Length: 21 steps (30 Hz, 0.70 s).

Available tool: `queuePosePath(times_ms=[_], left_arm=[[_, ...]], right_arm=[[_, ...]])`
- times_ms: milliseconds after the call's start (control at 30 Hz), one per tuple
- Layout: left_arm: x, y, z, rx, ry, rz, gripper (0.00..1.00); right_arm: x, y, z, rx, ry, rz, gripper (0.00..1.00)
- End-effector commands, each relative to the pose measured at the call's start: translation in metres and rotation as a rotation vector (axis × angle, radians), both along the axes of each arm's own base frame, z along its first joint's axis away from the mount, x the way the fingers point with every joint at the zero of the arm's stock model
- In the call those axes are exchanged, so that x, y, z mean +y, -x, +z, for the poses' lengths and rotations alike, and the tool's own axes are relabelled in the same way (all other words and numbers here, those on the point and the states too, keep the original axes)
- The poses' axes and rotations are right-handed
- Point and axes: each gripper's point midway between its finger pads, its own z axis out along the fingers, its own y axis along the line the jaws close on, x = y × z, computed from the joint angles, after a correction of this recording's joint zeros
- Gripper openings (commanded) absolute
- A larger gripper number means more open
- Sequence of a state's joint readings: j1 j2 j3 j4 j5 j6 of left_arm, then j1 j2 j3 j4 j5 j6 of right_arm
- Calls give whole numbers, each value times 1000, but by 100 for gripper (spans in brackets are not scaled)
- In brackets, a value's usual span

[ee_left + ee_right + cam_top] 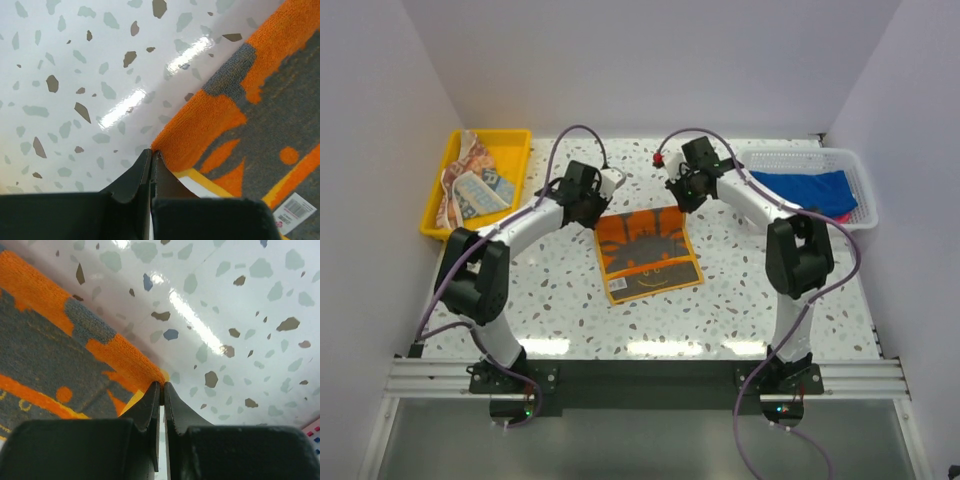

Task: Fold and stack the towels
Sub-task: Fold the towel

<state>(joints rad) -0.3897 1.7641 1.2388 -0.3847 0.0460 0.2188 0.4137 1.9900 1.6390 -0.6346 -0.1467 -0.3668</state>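
The orange towel lies with its far edge held up off the table, near the middle of the speckled table. It sits slightly askew, with a dark grey pattern on its face and a yellow border along its near and left edges. Both arms reach out from the near edge of the table and bend inward over the towel's far edge. At the far right of the table sits the white mesh basket, which holds the blue towel with a strip of the pink towel showing at its near side. At the far left sits the yellow tray, with the printed towel — orange, blue and white — crumpled inside and draping over the left rim. The left gripper is at the orange towel's far-left corner. Its wrist view shows the jaws pressed fully together, with the corner of the cloth caught at their tips. The right gripper is at the far-right corner, and its wrist view shows the same — jaws closed tight, tips pinching the very corner of the orange towel. A small white label with a barcode lies on the towel in the left wrist view.
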Motion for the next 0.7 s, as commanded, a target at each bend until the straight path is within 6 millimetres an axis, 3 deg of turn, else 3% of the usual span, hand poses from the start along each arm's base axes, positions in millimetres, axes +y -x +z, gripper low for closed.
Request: queuePosePath(times_ms=[0, 200, 367, 667], left_arm=[[15, 14, 7, -16, -29, 99, 0], [5, 47, 12, 17, 0, 136, 0], [-20, 85, 9, 71, 31, 94, 0], [-17, 118, 5, 131, 80, 135, 0]], right_arm=[[-27, -6, 30, -107, 38, -113, 0], [-31, 18, 33, -74, 25, -166, 0], [-34, 44, 23, 3, 10, -218, 0], [-38, 94, 10, 104, -35, -306, 0]])
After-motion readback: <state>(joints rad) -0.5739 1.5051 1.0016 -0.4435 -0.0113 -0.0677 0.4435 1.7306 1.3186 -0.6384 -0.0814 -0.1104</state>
